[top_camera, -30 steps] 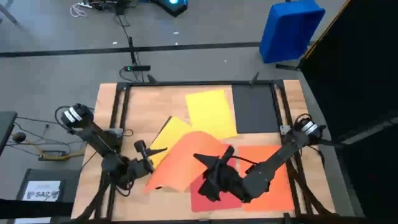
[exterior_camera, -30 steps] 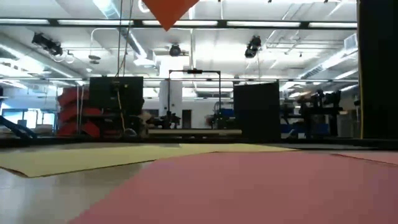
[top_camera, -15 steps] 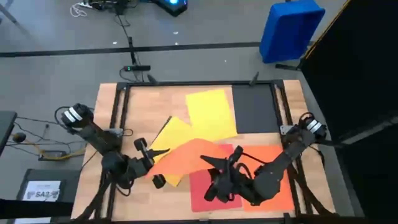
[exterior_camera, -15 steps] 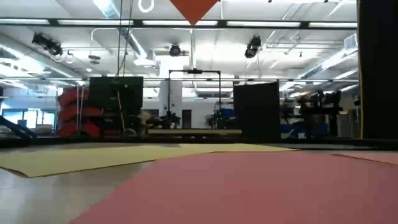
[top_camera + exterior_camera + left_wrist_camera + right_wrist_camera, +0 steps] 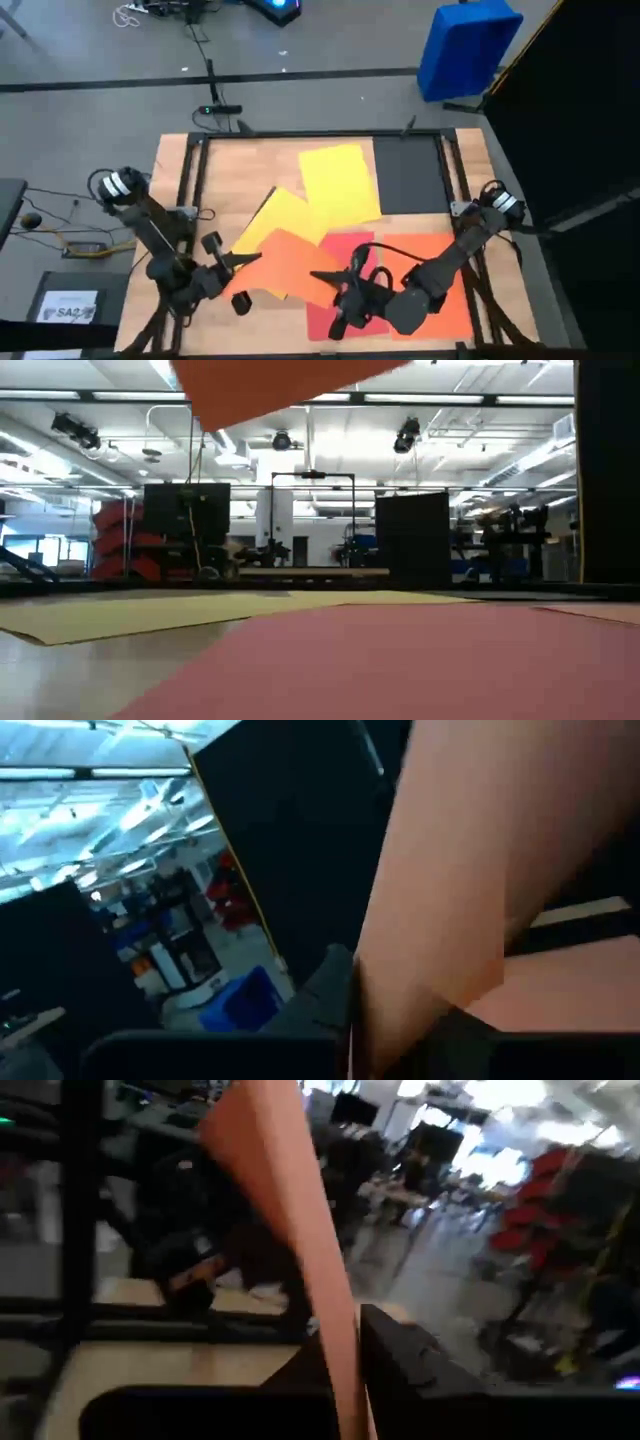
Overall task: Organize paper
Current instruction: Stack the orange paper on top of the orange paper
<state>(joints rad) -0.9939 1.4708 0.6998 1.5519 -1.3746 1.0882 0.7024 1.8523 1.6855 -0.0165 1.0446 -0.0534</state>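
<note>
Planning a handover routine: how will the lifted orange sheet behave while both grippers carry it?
Probably floppy: the orange sheet bows between the left gripper and right gripper. Likely light, since edge pinches lift it. It may slip or crease.

Counter: light wood grain, framed by black rails. Yellow sheet toward 12 o'clock, plain bright yellow; second yellow sheet at 9 o'clock of centre, slightly deeper yellow. Dark grey sheet at 1 o'clock, uniform. Red sheet near 6 o'clock, plain red. Flat orange sheet at 4 o'clock and raised orange sheet, both solid orange, unpatterned. Blue bin beyond the counter, solid blue. Both arms black.
</note>
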